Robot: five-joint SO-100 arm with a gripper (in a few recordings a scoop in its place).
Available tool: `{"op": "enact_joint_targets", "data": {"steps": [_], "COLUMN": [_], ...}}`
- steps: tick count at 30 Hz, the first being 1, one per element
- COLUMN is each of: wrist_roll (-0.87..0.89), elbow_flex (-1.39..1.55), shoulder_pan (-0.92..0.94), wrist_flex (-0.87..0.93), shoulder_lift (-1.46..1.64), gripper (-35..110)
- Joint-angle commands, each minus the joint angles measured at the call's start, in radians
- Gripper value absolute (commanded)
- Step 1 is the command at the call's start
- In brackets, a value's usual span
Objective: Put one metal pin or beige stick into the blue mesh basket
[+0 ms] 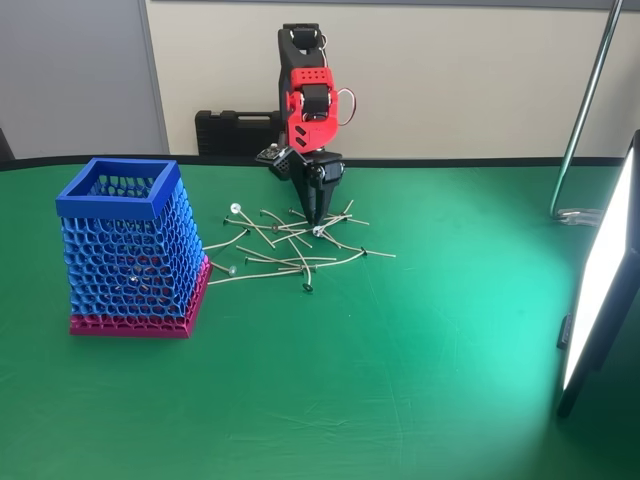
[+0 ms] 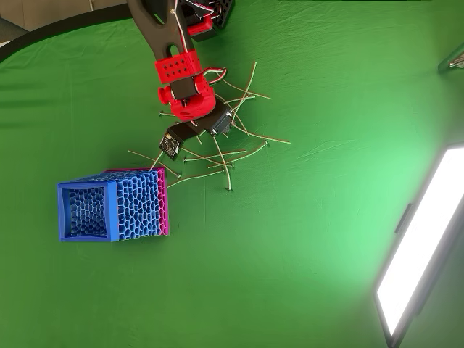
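Across both views a green cloth-covered table [image 1: 400, 380] is seen, its far edge a dark curved band in the fixed view. At the right edge of both frames a bright lit panel [image 1: 600, 280] is stood on the cloth, with a slanted metal pole [image 1: 585, 110] behind it at upper right of the fixed view.

Upper centre of the fixed view is taken by the red and black arm [image 1: 308, 100], bent down over the table; a black case [image 1: 235, 132] is set against the wall behind it.

At left centre of the fixed view the blue mesh basket [image 1: 125, 250] is stood upright, blue rim uppermost, magenta base on the cloth. It is well apart from the gripper.

At frame centre the beige sticks [image 1: 290, 245] are scattered in a crossed heap, right of the basket; a few carry round pale heads.

The gripper [image 1: 313, 215] is pointed down into the far side of the heap, tips at or touching the sticks. It is nearly closed; no stick is seen lifted.
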Motion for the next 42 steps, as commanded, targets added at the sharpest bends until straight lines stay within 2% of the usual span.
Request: {"op": "enact_joint_targets", "data": {"steps": [1, 12, 42], "wrist_roll": [0.061, 0.192, 0.163], "elbow_flex": [-0.043, 0.020, 0.123], "shoulder_pan": [-0.003, -0.021, -0.015], "wrist_flex": [0.017, 0.057, -0.002], "shoulder_lift": [0.048, 0.100, 0.104], "gripper": [13, 15, 13]}}
